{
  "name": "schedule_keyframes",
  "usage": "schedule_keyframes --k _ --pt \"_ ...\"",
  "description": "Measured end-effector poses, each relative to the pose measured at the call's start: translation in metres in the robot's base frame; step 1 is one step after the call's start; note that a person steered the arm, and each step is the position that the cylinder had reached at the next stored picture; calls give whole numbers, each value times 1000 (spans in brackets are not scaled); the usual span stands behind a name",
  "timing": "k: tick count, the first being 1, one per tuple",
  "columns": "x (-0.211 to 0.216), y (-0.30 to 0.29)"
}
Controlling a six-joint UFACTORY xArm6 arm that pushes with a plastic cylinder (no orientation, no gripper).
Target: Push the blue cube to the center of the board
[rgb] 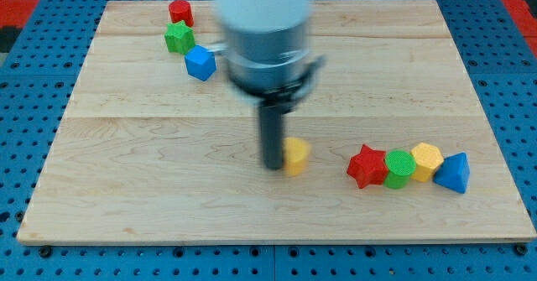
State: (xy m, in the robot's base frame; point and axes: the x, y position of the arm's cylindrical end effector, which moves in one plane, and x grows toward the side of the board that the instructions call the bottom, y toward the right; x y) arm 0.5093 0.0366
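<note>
The blue cube (200, 63) lies on the wooden board (134, 172) at the view's upper left, just below and right of a green block (179, 38). A red block (180, 13) lies above the green one. My tip (274, 165) is moving near the board's middle, touching or almost touching the left side of a small yellow block (295, 156). The tip is well to the right of and below the blue cube, far from it. The arm's grey body hides part of the board's top middle.
A row of blocks lies at the view's lower right: a red star (367, 166), a green round block (399, 169), a yellow block (426, 160) and a blue triangle (454, 174). A blue pegboard surrounds the board.
</note>
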Motion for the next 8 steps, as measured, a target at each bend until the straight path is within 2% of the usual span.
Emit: schedule_keyframes --k 1,2,3,4,5,6,7,8 --pt "20 -37" --pt "-5 -37" --pt "-10 35" --pt "-11 18" --pt "-27 -61" --pt "-45 -164" --pt "-137 -190" --pt "-185 -187"
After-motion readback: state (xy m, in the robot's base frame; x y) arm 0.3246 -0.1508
